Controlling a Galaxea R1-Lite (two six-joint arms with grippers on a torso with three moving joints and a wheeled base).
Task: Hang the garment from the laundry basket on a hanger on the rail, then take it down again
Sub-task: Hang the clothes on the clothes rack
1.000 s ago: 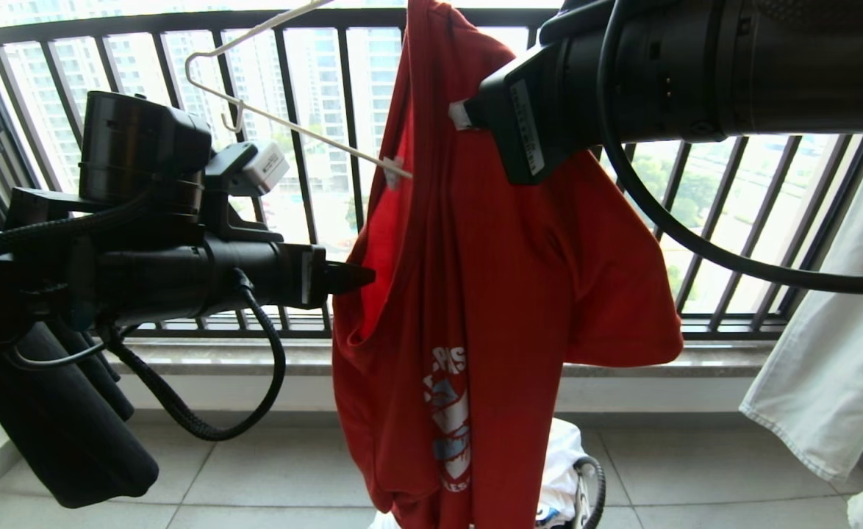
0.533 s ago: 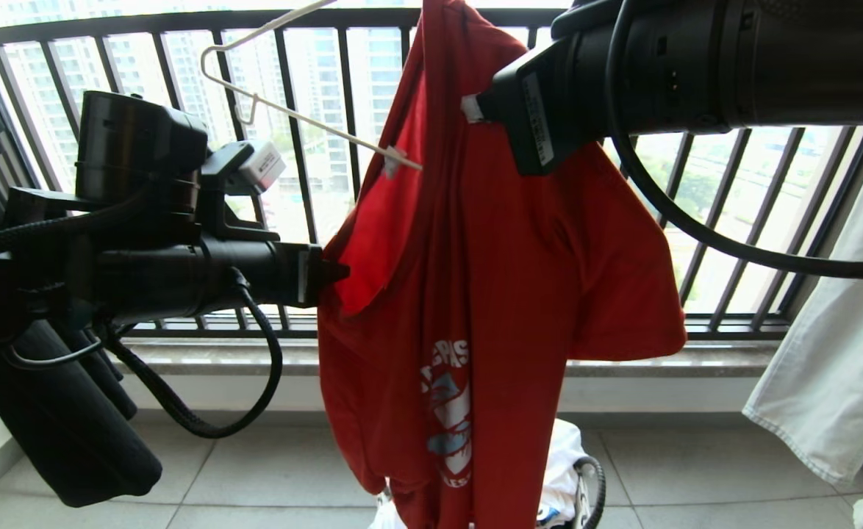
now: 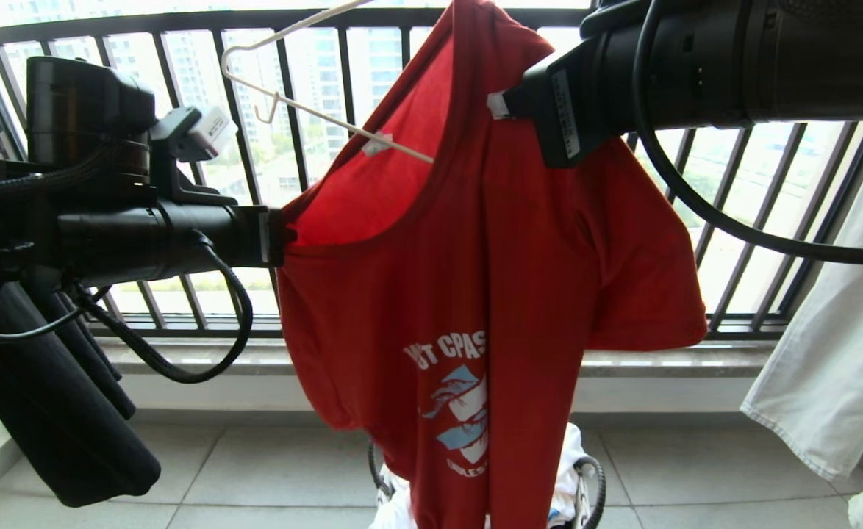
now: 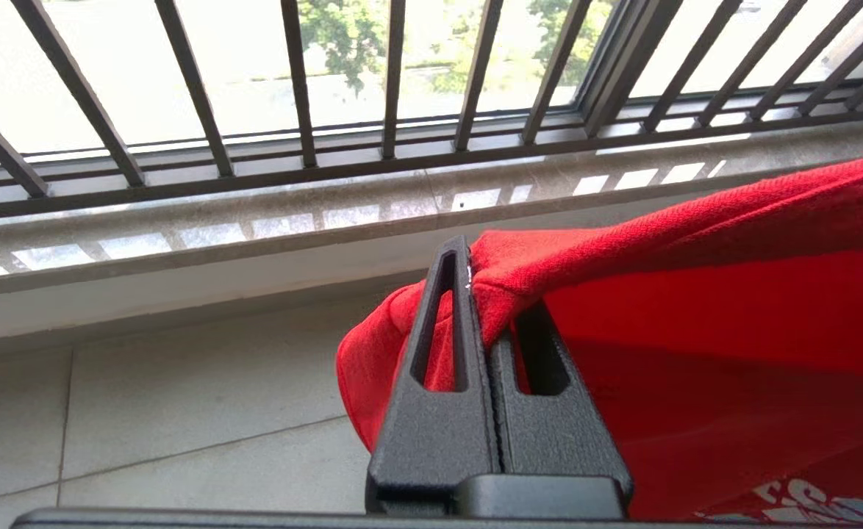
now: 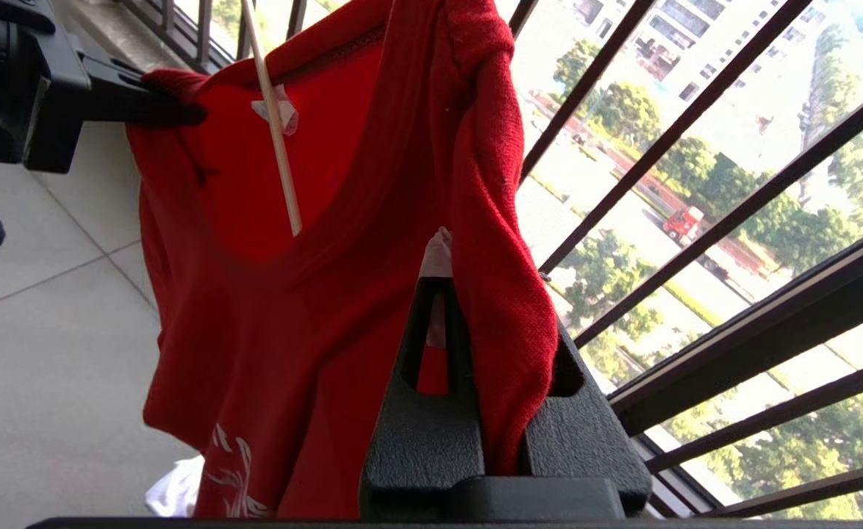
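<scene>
The red garment (image 3: 490,294) hangs in mid-air between my two grippers. My left gripper (image 3: 284,236) is shut on the neckline's left edge and holds the neck opening stretched wide. In the left wrist view the left gripper (image 4: 475,273) pinches a fold of the garment (image 4: 696,294). My right gripper (image 3: 501,106) is shut on the garment near its shoulder seam, as the right wrist view shows it (image 5: 468,294). The white wire hanger (image 3: 284,95) tilts behind the garment, one arm reaching into the neck opening. The laundry basket (image 3: 602,488) peeks out below the garment. The rail is out of view.
A dark barred window railing (image 3: 343,44) and a stone sill (image 3: 203,353) run behind the garment. Black clothes (image 3: 56,411) hang at the left and a pale garment (image 3: 836,353) at the right. Grey floor tiles (image 3: 270,470) lie below.
My left gripper has shut on the neckline and drawn it to the left, spreading the neck open. The right gripper, garment and hanger have shifted slightly right.
</scene>
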